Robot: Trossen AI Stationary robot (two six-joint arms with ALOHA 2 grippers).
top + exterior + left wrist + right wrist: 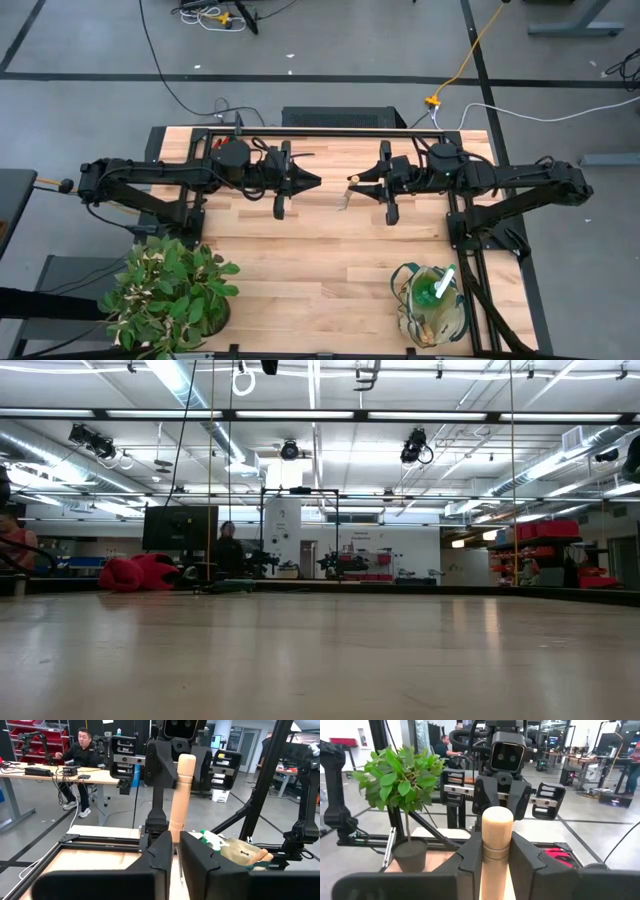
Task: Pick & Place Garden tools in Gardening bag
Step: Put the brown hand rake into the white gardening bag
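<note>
right wrist view alone: right tool (496,852) clamped on wooden handle (497,840); left gripper empty.

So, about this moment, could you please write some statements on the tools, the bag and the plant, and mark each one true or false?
1. The right gripper grips a tool by its wooden handle. True.
2. The gardening bag is empty. False: a green-and-white item sticks out of it.
3. The potted plant stands on the left arm's side of the table. True.
4. The red gloves are in the bag. False: they lie on the table.
</note>
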